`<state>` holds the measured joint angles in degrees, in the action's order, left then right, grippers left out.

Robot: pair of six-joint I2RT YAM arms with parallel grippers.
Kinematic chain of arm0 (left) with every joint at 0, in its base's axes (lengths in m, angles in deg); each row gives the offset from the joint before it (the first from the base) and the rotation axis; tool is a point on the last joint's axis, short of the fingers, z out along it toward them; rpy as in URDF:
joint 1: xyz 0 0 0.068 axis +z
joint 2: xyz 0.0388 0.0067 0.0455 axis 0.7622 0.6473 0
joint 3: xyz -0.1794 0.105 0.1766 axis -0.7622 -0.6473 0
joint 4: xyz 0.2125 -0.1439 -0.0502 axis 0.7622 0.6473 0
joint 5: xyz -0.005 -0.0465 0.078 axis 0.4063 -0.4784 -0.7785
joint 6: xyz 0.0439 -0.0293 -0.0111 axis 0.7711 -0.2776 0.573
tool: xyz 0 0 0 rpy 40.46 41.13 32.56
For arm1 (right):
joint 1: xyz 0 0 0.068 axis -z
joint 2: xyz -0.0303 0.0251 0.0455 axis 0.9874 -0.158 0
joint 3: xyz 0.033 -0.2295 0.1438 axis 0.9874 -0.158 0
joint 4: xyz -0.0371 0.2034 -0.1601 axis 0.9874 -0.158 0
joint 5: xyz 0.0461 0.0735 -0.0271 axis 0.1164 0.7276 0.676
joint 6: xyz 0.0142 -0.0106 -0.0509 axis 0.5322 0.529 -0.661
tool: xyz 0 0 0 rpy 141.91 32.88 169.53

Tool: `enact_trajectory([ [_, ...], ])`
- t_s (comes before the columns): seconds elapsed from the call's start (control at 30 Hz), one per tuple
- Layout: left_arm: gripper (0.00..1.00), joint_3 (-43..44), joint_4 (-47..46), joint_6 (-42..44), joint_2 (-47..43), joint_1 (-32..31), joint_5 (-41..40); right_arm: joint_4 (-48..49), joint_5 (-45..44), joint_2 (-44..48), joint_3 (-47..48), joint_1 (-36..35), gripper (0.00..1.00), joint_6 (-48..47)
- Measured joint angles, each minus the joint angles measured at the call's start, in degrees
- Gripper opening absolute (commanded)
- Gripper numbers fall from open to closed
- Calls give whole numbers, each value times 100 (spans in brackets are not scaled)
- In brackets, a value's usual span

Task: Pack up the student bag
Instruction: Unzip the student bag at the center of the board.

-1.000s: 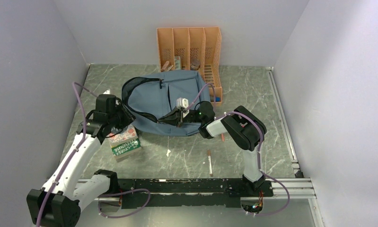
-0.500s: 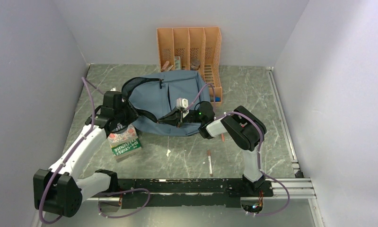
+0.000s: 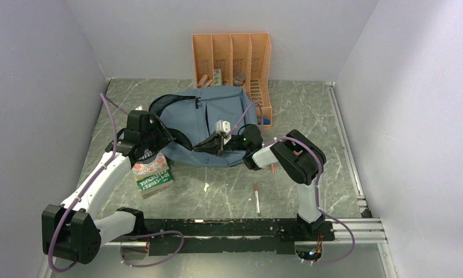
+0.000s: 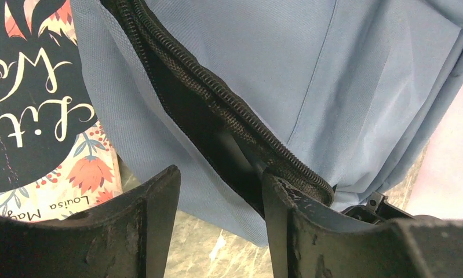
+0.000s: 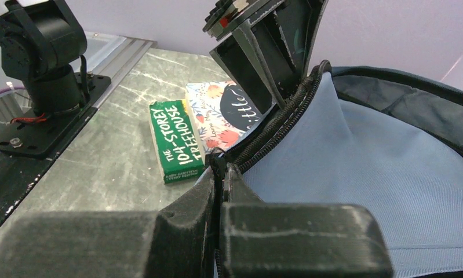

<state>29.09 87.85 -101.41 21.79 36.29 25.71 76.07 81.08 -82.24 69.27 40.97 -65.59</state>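
The student bag (image 3: 208, 116) lies flat mid-table, dusty blue with black zip trim. Its zip gapes along the left edge (image 4: 217, 110). My left gripper (image 3: 162, 139) sits at that edge with its jaws apart (image 4: 220, 174). The lower blue lip hangs just past the tips, and the right fingertip (image 4: 275, 185) touches the zip. My right gripper (image 3: 208, 145) is shut on the black zip trim at the bag's near edge (image 5: 224, 168) and holds it raised.
Two books lie stacked left of the bag: a floral one (image 3: 148, 165) on a green one (image 3: 153, 179). A pen (image 3: 256, 198) lies near the front. An orange file organizer (image 3: 232, 55) stands against the back wall.
My left gripper has shifted slightly at the bag's left edge, and its jaws have widened. The right arm and the bag edge it holds have not moved.
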Motion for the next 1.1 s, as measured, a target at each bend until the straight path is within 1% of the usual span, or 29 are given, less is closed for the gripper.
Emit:
enact_trajectory([
  [0.13,52,0,-9,2,76,-24,-2,-2,0,0,0,-4,0,0],
  [0.23,44,-13,-55,2,168,-37,0,-2,4,0,0,-4,0,-4],
  [0.27,39,-31,-94,4,199,-37,0,-2,13,0,0,-4,0,-9],
  [0.33,19,-68,-164,-9,267,-42,9,-15,37,0,2,-4,0,-31],
  [0.37,10,-76,-175,-11,302,-44,13,-26,57,0,2,-4,0,-46],
  [0.4,6,-83,-186,-9,337,-46,15,-52,87,0,4,-4,0,-70],
  [0.73,5,-13,-118,98,402,-59,-13,-863,254,2,258,-4,0,-772],
  [0.93,5,149,81,210,378,-46,-289,-1497,470,144,177,-2,0,-1558],
  [1.1,5,273,170,297,431,101,-295,-2164,640,442,120,42,0,-2277],
])
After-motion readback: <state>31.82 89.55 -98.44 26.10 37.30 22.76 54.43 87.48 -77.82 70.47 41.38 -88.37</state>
